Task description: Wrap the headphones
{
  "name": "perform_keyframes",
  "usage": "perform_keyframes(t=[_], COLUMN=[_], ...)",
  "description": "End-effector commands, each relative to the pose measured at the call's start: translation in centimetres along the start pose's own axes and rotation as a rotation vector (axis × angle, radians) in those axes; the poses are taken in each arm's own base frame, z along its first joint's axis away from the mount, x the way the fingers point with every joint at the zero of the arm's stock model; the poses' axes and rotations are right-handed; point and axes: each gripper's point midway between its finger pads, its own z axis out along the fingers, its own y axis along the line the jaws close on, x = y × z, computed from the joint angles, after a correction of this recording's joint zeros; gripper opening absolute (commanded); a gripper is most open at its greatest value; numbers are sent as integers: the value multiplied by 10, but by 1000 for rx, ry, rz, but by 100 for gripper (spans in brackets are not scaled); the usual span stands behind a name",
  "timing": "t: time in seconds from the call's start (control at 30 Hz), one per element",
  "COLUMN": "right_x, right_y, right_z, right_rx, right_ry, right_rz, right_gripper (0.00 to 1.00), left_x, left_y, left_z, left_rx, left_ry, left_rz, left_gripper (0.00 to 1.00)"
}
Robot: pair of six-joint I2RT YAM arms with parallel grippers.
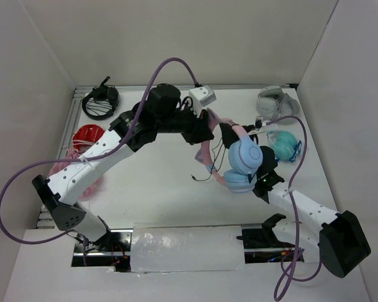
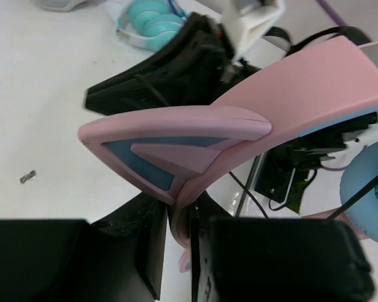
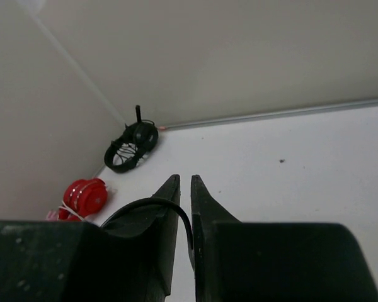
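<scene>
Steady: your left gripper [image 2: 176, 229] is clamped on the headband [image 2: 252, 126], right gripper [image 3: 184, 189] slightly apart around the cable [image 3: 150, 202]; wind it taut.

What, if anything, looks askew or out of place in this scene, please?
The headphones sit askew, their pink headband clamped in the left gripper, and their black cable is unwrapped, looping between the fingers of the right gripper.
</scene>
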Motion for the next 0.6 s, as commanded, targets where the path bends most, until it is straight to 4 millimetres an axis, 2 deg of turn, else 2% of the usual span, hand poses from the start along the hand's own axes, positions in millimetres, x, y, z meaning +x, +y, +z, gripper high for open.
perform_keyframes(t=[0.0, 0.03, 0.07, 0.13, 0.2, 0.23, 0.4, 0.57], right_x=[-50, -54, -57, -56, -65, -69, -72, -95], right_y=[15, 17, 20, 18, 23, 24, 24, 13], right_z=[4, 4, 8, 17, 22, 28, 49, 63], right_rx=[-70, -78, -91, -69, -82, -84, -74, -55], right_ry=[-209, -231, -248, -246, -283, -301, -304, -388], right_rz=[64, 79, 91, 122, 141, 146, 138, 188], right_gripper=[20, 21, 29, 30, 31, 34, 35, 37], left_x=[-28, -27, -33, -39, -36, -39, -42, -38], left_y=[-55, -54, -61, -70, -74, -79, -86, -94], left_z=[-13, -6, -8, -5, -2, -4, -12, -27], left_rx=[173, 166, 166, 180, 179, 176, 152, 167], left_ry=[-41, -25, -26, -24, 1, -7, -22, -24], left_rz=[42, 28, 32, 32, 24, 33, 41, 45], left_gripper=[0, 0, 0, 0, 0, 0, 0, 0])
